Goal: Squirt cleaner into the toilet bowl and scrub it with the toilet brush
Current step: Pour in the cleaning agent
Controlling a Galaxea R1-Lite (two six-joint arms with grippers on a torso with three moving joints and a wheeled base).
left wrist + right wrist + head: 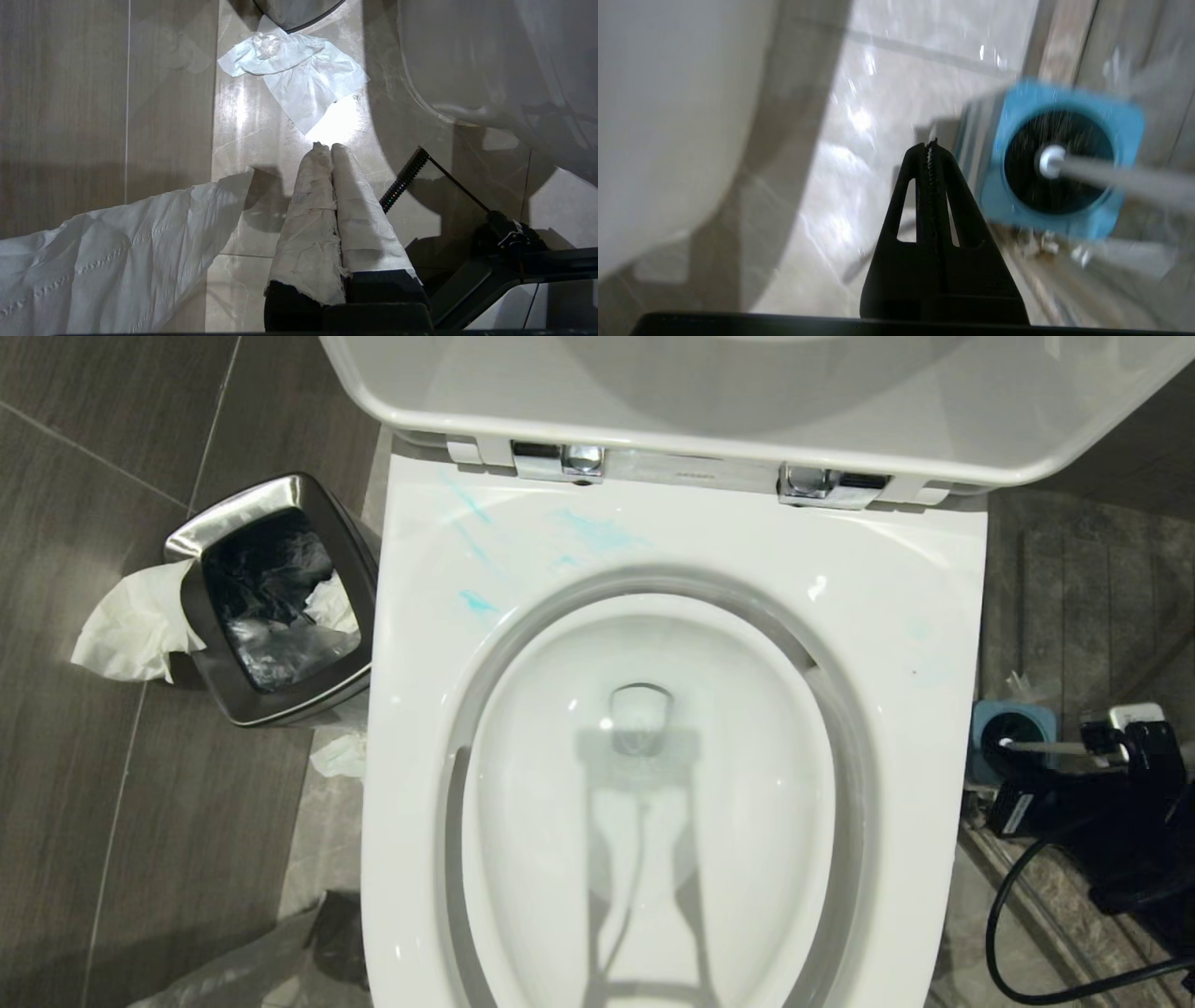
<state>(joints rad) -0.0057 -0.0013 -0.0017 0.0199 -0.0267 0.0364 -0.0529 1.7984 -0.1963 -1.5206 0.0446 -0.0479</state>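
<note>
Right now the toilet bowl sits open under the head camera, lid up, seat up. Cleaner shows as pale turquoise streaks and blotches on the rim's back-left part, near the hinges; a faint tint also on the rim's right side. No blue visible inside the bowl itself. Toilet brush stands in its blue square holder on the floor to the right of the toilet, handle sticking out of the dark round opening. Right gripper is down beside the toilet, near the holder but apart from it, fingers pressed together, gripping nothing. In the head view the right arm is at the right edge, just beside the holder, black cable looping below. Left gripper hangs low over the floor tiles, its cloth-wrapped fingers closed against each other, empty. Crumpled tissue lies on the tile ahead of it. Chrome waste bin stands left of the toilet, paper draped over its rim.
</note>
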